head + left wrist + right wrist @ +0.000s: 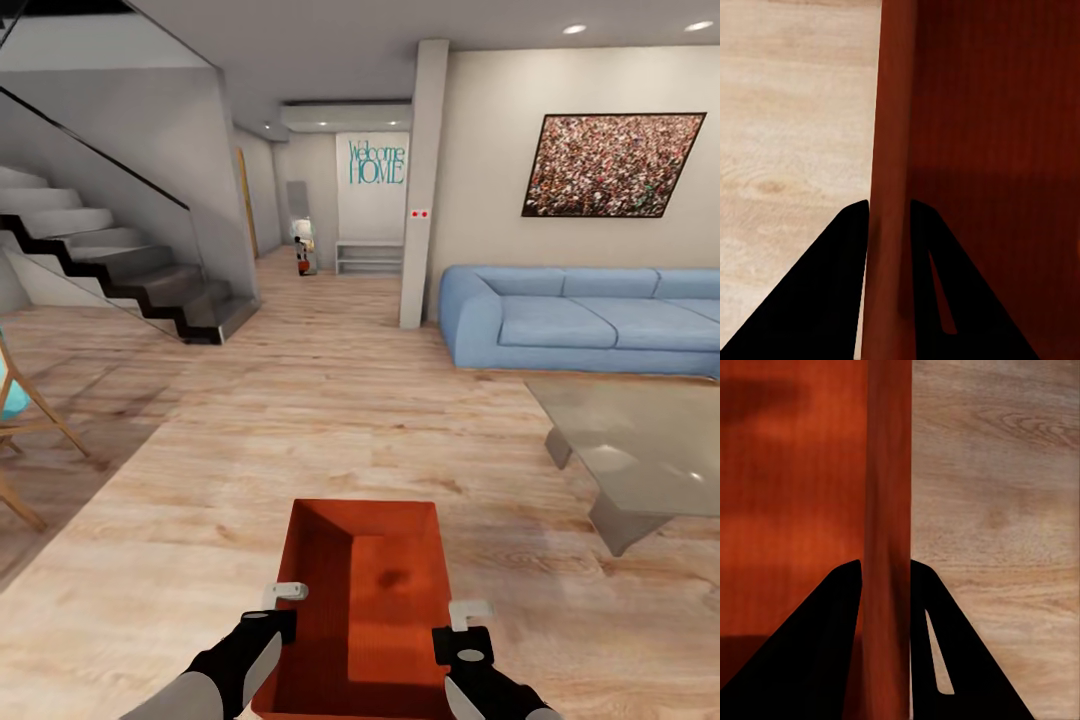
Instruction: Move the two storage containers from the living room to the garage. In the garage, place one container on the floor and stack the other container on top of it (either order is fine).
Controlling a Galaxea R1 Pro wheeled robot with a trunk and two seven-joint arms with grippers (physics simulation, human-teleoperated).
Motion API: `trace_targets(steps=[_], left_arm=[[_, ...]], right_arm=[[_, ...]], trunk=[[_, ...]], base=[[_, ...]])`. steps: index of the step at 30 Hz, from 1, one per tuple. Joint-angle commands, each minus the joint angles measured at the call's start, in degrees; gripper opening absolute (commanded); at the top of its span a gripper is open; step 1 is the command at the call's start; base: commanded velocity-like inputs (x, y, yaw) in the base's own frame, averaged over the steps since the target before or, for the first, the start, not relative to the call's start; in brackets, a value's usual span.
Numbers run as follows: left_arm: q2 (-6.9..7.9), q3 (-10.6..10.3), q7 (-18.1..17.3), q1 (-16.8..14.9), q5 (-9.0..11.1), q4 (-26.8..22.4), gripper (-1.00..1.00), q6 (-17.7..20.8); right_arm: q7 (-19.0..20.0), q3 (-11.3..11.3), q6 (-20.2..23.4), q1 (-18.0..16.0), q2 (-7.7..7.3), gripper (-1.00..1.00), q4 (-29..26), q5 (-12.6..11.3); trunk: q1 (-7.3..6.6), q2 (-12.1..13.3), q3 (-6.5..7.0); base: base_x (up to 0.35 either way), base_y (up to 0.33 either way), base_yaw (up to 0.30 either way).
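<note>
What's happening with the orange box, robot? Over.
Left tool and right tool shut on orange box walls. Box carried over wood floor. Glass table ahead right.

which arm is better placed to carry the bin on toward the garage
Neither alone. The left gripper clamps the storage container's left wall and the right gripper its right wall, jaws shut on each rim, so both should likely carry it together.
</note>
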Motion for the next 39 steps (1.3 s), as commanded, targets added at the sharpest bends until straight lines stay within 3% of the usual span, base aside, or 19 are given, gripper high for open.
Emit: trace_targets(steps=[1,39], left_arm=[[0.48,-0.42,0.75,-0.02,-1.24,-0.3,-1.0,0.5],[0.48,-0.46,0.75,-0.02,-1.24,-0.26,-1.0,0.5]], right_arm=[[-0.55,-0.22,-0.05,-0.05,-0.13,-1.0,0.87,-0.92],[-0.55,-0.22,-0.05,-0.05,-0.2,-1.0,0.87,-0.92]], trunk=[[0.03,-0.02,-0.05],[0.03,-0.02,-0.05]], base=[[0.322,0.0,0.0],[0.322,0.0,0.0]])
